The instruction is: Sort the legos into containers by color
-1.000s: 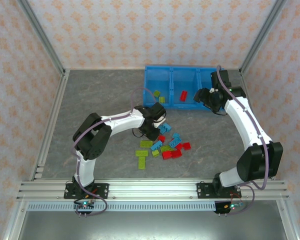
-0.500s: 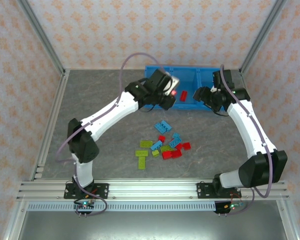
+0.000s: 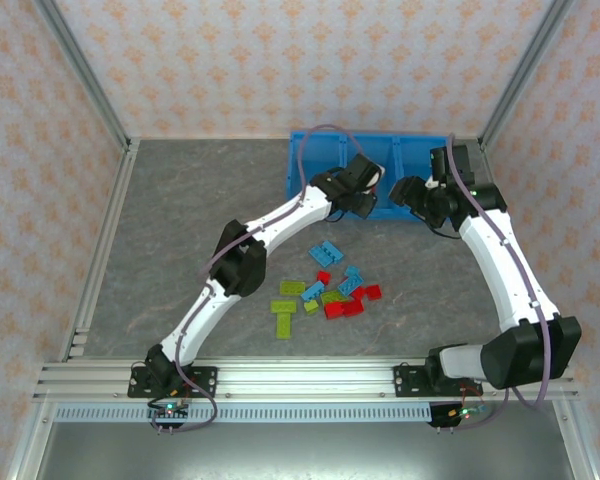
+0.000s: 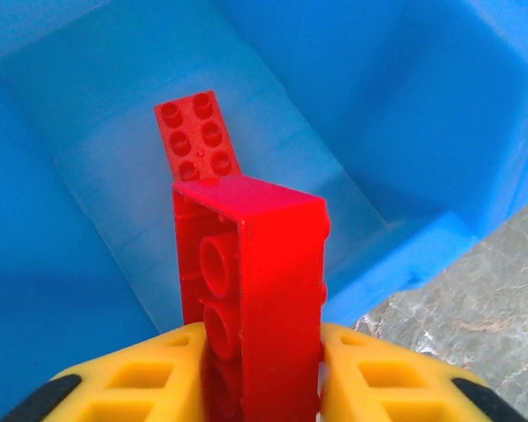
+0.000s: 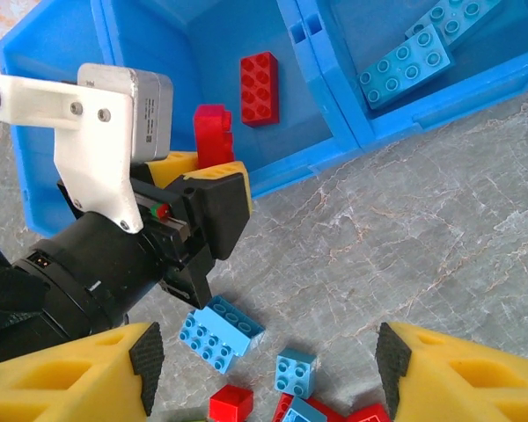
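Grey marbled table (image 3: 180, 220), loose legos (image 3: 330, 292) heaped mid-table. Left gripper (image 4: 262, 352) pinches a red brick (image 4: 251, 264) upright over the middle compartment of the blue bin (image 3: 298, 165), above a second red brick (image 4: 196, 132) lying inside. Right gripper (image 5: 268, 352) hangs wide and empty near the bin's front wall.

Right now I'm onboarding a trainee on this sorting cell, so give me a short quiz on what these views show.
1. True or false: the left gripper holds a red brick over the middle compartment of the bin.
2. The right compartment's bricks are: A red, B light blue, C yellow-green.
3. How many bricks already lie on the middle compartment's floor?

Key: 1 true; 2 B; 3 one, the flat red brick.
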Controlling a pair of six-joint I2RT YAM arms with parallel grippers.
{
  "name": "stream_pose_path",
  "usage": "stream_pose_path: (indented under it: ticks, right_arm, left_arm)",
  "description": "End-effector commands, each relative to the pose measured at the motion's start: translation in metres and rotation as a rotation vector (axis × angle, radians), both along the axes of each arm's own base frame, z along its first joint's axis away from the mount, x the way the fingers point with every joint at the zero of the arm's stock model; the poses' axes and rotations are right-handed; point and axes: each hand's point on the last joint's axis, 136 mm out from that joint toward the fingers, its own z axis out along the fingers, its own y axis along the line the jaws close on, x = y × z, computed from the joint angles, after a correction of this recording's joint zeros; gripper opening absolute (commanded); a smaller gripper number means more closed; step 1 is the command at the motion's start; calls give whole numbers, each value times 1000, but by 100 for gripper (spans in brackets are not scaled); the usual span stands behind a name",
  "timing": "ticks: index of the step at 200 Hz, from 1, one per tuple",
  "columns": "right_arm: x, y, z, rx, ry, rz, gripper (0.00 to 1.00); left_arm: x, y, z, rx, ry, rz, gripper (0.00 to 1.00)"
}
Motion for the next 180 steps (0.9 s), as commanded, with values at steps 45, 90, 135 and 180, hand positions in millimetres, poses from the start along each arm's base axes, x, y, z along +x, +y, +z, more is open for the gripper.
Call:
stream_pose_path:
  ticks: [45, 90, 135, 180]
  right_arm:
    - [-8, -5, 3, -26, -6, -18, 67]
    - [-12, 0, -6, -10, 24, 0, 67]
    - [-39, 52, -48, -45, 180, 111, 69]
    - [-85, 108, -111, -78, 383, 87, 73]
  left_arm:
    - [3, 10, 154, -251, -258, 39, 47]
    - [-40, 68, 223, -367, -332, 64, 47]
    - [-107, 127, 226, -267, -381, 7, 49]
    - [-145, 169, 193, -151, -385, -2, 56]
